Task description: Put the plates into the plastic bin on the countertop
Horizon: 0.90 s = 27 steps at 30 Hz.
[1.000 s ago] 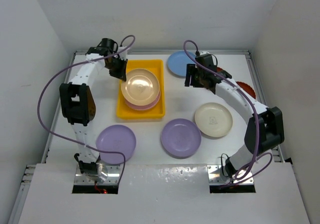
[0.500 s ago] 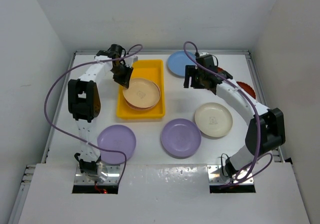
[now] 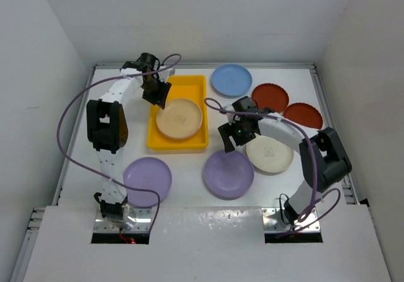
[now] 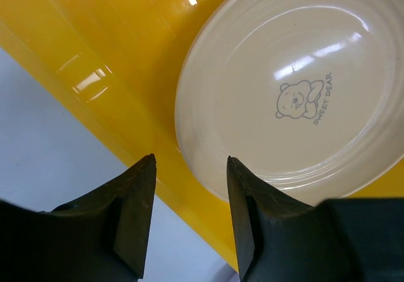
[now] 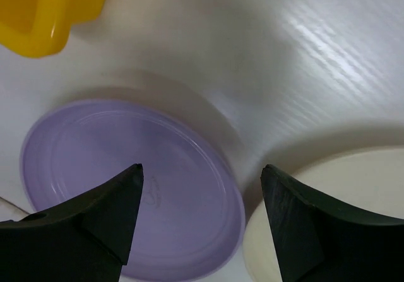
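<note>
The yellow plastic bin lies on the white countertop with a peach plate flat inside it. My left gripper hovers open over the bin's left rim, nothing between its fingers. The left wrist view shows the peach plate, with a bear print, beyond the left gripper and the bin. My right gripper stands open above the far edge of a lavender plate, beside a cream plate. The right wrist view shows the right gripper empty over that lavender plate.
Another lavender plate lies near left. A light blue plate sits at the back, with two dark red plates to its right. White walls enclose the countertop. The bin's corner shows in the right wrist view.
My left gripper has let go of the peach plate, which now lies flat in the bin, and has opened. My right arm swung from the back toward the near lavender plate, opening wider.
</note>
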{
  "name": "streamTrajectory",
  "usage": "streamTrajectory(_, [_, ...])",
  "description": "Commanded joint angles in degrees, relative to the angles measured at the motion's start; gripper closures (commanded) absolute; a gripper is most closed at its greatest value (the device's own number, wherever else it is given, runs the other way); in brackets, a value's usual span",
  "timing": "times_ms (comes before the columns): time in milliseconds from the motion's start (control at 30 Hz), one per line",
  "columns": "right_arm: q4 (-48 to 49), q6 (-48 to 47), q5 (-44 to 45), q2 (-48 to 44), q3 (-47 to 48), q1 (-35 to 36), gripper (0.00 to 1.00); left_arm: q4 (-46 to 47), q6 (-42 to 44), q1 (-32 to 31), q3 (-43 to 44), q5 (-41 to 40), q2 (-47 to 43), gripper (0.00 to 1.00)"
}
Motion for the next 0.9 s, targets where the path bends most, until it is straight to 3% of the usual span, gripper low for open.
streamTrajectory(0, [1.4,-6.2,-3.7,2.5,0.3,1.9,0.26,-1.2,1.0,-1.2,2.3,-0.5,-0.7,0.49])
streamTrajectory(133, [3.5,-7.1,-4.5,5.4,-0.9,3.1,0.40,-1.7,1.0,-1.2,3.3,-1.0,-3.1,0.49])
streamTrajectory(267, [5.4,-7.3,-3.4,7.8,-3.0,3.4,0.45,-1.7,1.5,0.9,3.9,-1.0,-5.2,0.49])
streamTrajectory(500, [3.0,-7.7,-3.9,5.6,-4.2,4.0,0.88,-1.7,2.7,5.3,3.9,-1.0,-9.3,0.49])
streamTrajectory(667, [-3.2,-13.1,-3.8,-4.8,-6.4,6.4,1.00,-1.7,3.9,6.4,3.3,-0.5,-10.4,0.49])
streamTrajectory(867, [-16.7,-14.3,-6.0,-11.2,2.2,9.6,1.00,-1.7,4.5,8.4,2.8,3.0,-11.0,0.49])
